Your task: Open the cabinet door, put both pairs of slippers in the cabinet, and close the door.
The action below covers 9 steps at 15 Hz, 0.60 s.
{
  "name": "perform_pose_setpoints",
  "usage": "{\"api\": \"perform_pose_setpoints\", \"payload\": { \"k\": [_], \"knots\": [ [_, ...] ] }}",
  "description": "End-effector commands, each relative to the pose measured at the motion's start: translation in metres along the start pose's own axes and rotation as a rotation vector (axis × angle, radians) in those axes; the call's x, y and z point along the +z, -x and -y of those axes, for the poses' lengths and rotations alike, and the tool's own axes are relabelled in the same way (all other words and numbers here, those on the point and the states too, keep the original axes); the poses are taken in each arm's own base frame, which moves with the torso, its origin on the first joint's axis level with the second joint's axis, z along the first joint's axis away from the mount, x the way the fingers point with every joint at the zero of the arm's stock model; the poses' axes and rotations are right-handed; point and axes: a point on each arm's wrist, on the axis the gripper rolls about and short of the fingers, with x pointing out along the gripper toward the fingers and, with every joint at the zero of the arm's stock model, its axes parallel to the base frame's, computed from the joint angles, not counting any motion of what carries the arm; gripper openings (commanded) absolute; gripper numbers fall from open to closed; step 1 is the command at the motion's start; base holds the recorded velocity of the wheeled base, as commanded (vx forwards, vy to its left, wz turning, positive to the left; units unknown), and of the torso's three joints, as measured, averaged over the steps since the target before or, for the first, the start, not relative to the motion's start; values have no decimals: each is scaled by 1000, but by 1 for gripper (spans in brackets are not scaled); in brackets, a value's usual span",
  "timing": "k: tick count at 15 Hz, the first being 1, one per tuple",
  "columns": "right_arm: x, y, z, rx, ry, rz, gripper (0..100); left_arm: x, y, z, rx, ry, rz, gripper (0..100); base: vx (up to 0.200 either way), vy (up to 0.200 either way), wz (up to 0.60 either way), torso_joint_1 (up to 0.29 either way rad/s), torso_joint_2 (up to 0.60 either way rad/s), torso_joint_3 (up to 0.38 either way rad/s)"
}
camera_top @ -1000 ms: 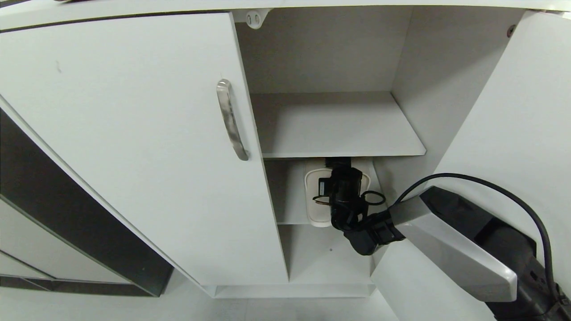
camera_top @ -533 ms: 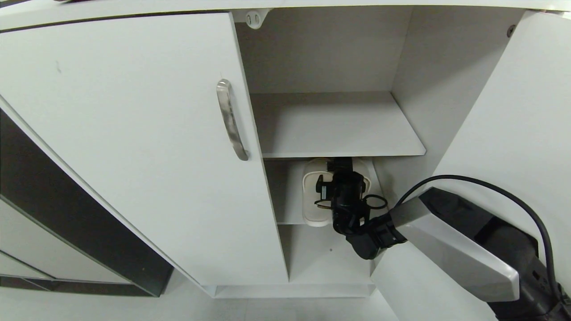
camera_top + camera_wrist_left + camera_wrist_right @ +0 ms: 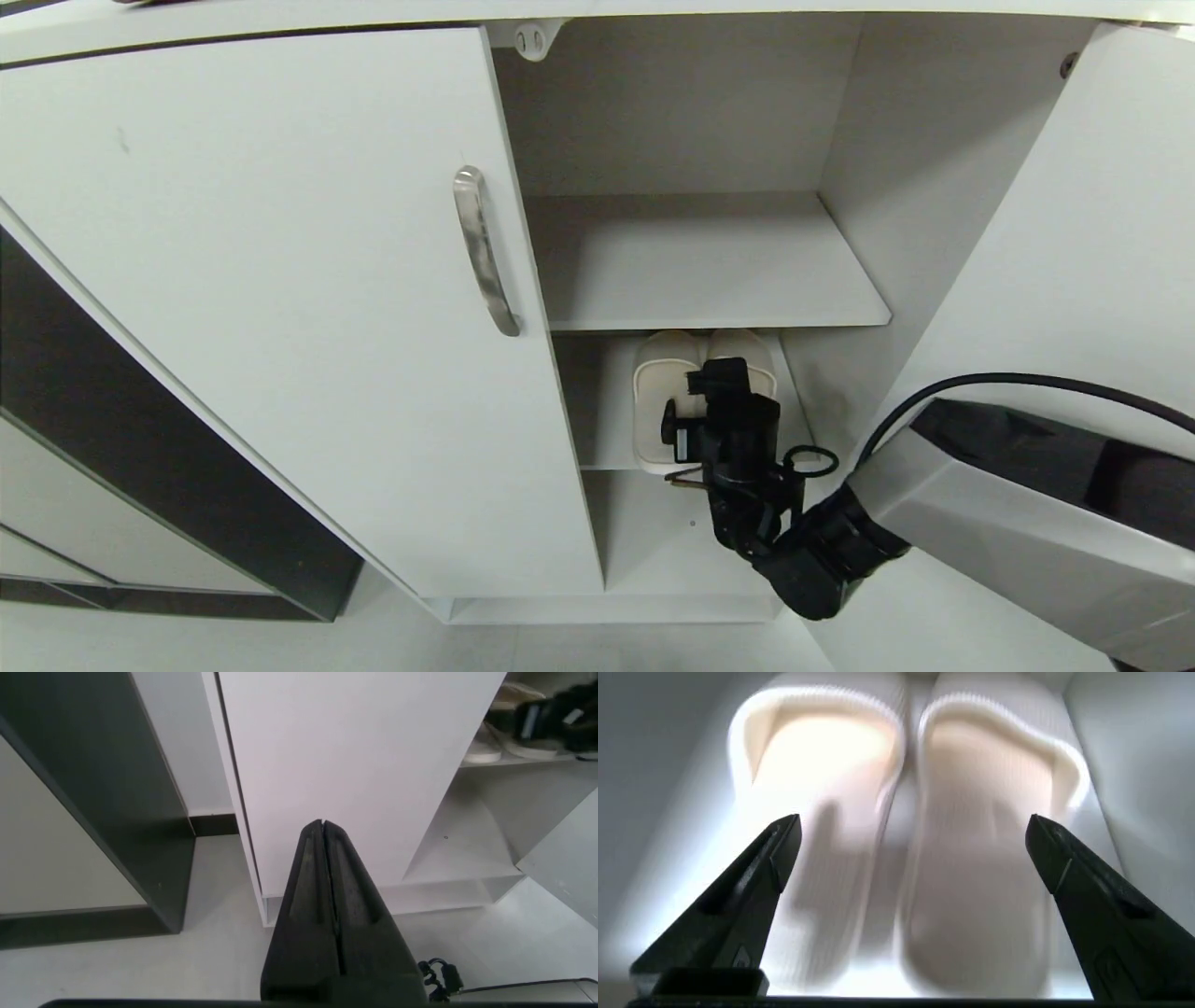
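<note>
Up close in the right wrist view, the right gripper [image 3: 912, 831] is spread wide and empty, its fingers flanking the pale slippers [image 3: 971, 849]. The head view places the pair on the cabinet [image 3: 840, 140]'s middle shelf, under the upper board. The left wrist view adds the left gripper [image 3: 322, 831], pressed together on nothing outside the closed left door [image 3: 355, 756]. The slippers lie side by side, a narrow gap between them, long axes running front to back; toe end unclear.
</note>
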Motion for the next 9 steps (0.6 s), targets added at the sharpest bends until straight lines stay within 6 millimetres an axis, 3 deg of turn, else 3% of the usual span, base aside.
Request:
{"api": "perform_pose_setpoints", "payload": {
  "k": [1, 3, 6, 9],
  "knots": [
    [1, 64, 9, 88, 38, -20, 100, 0, 0, 0, -1, -1, -1, 0, 0, 0, 0, 0, 0, 0],
    [-11, 82, 15, 111, 90, -36, 100, 0, 0, 0, -1, 0, -1, 0, 0, 0, 0, 0, 0, 0],
    [-15, 80, 9, 120, 90, -32, 100, 0, 0, 0, -1, -1, -1, 0, 0, 0, 0, 0, 0, 0],
    [-17, 80, 9, 120, 91, -35, 100, 0, 0, 0, -1, -1, -1, 0, -200, 0, 0, 2, 1, -2]
  ]
}}
